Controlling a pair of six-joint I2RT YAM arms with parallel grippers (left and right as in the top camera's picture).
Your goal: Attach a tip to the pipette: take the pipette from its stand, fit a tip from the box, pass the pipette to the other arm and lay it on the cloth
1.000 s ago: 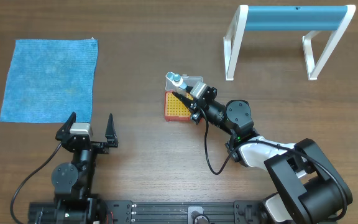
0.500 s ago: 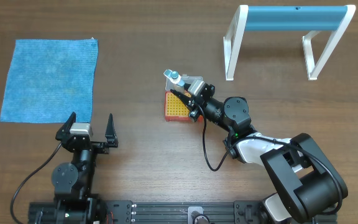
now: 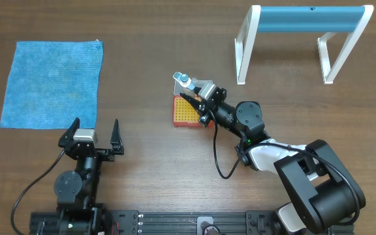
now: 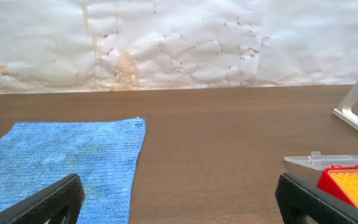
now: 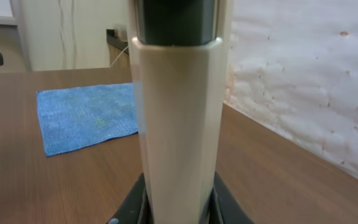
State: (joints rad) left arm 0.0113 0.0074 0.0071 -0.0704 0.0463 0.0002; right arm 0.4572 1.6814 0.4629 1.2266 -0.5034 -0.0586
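- Pipette (image 5: 179, 118) body stands white between the right gripper (image 3: 202, 106)'s clamped fingers in its wrist view; the top view sets it at the orange tip box (image 3: 184, 112)'s far edge, mid-table.
- Left gripper (image 3: 96, 125) is spread wide, near-left, by the cloth (image 3: 51, 83)'s near right corner.
- Box and cloth are well apart, table (image 3: 142, 163) between them; stand (image 3: 305, 39) far right.

colours over a dark brown wood-grain table (image 3: 149, 163)
at ten o'clock the square woven blue cloth (image 3: 52, 85) is one even blue; at one o'clock the white-framed stand (image 3: 309, 19) carries a blue top bar; near the centre the red plastic tip box (image 3: 185, 112) shows a yellow-orange dotted grid and a clear lid; the white-bodied pipette (image 5: 179, 118) has a dark grey upper band; the left gripper (image 3: 94, 127) and right gripper (image 3: 201, 103) are black; the crumpled white wall sheet (image 4: 166, 43) bears brown stains.
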